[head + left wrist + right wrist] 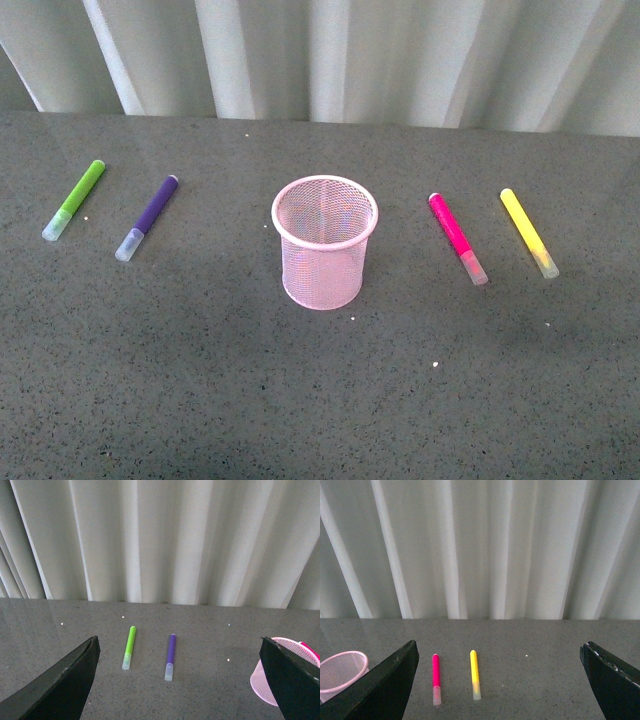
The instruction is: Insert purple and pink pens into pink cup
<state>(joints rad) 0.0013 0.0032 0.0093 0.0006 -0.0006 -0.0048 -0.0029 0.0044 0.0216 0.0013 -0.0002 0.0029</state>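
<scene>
On the grey speckled tabletop (200,390), a lime-green marker (74,200) is lying farthest left. The deep purple marker with a frosted cap (147,217) is resting near it, on its right. The light pink wire-mesh cylindrical cup (322,278) is standing upright in the middle. Right of the cup and apart from it, the bright magenta-pink marker (458,238) is lying flat. A yellow marker (529,232) is lying farthest right. The left gripper (179,640) and right gripper (499,644) are both gaping wide, gripping nothing.
</scene>
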